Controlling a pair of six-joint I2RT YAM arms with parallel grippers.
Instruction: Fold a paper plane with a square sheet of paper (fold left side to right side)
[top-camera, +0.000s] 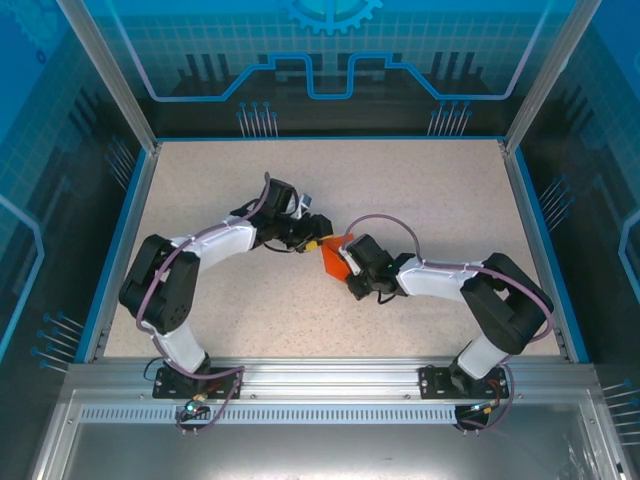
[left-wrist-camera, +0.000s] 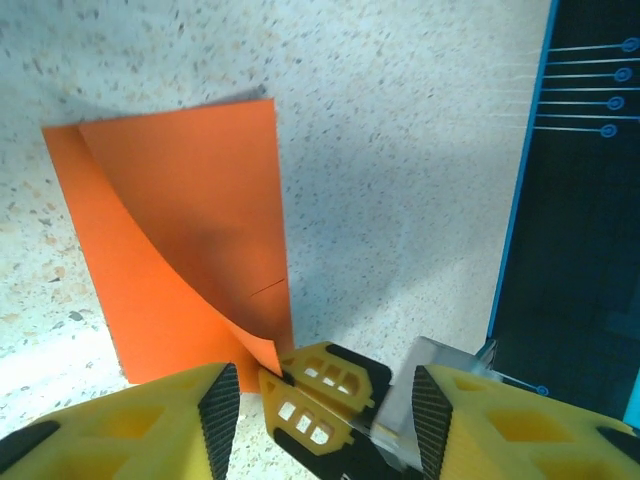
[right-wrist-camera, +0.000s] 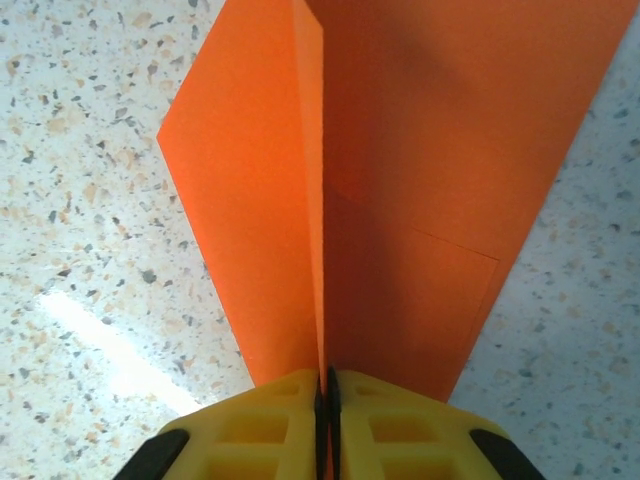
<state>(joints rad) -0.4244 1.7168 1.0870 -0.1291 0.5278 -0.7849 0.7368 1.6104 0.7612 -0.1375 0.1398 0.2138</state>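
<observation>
One orange paper (top-camera: 333, 258) at centre of top view, partly folded, right tool (right-wrist-camera: 326, 395) clenched on its folded edge, left tool (left-wrist-camera: 325, 405) released just beside, speckled counter (top-camera: 430, 190)

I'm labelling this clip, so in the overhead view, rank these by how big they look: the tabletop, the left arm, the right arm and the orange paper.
1. The tabletop, by far the largest.
2. The left arm and the right arm look about alike, so I won't rank them.
3. The orange paper, the smallest.
</observation>
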